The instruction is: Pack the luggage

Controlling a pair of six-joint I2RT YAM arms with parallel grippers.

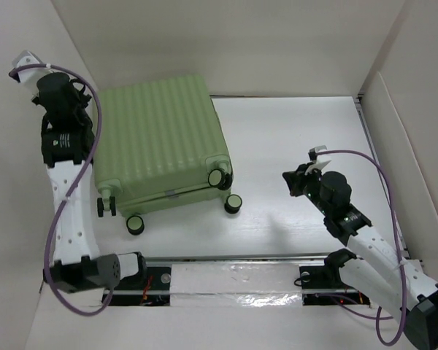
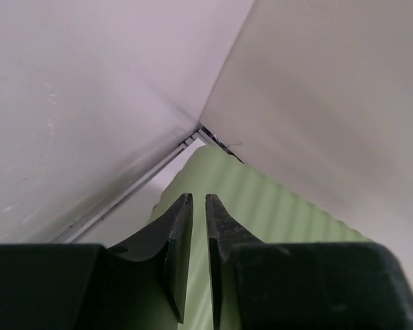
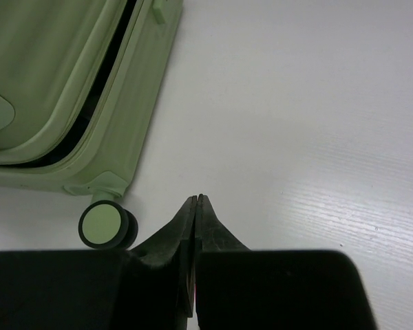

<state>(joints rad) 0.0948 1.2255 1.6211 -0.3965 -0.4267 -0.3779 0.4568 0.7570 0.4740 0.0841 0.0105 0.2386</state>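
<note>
The luggage [image 1: 160, 142], a pale green ribbed hard-shell suitcase, lies flat at the back left of the white table, lid down, wheels toward the near side. My left gripper [image 1: 73, 93] is by its far left corner, near the left wall. In the left wrist view the left gripper [image 2: 199, 197] is over the ribbed shell [image 2: 261, 206], jaws nearly together and empty. My right gripper [image 1: 290, 181] is to the right of the luggage, apart from it, low over the table. In the right wrist view the right gripper [image 3: 196, 198] is shut and empty. A wheel [image 3: 103, 225] and a dark seam gap [image 3: 103, 89] show there.
White walls enclose the table on the left, back and right; their back left corner [image 2: 201, 127] is just beyond the luggage. A rail with a silvery strip [image 1: 233, 284] runs along the near edge. Bare white table [image 1: 299, 131] lies right of the luggage.
</note>
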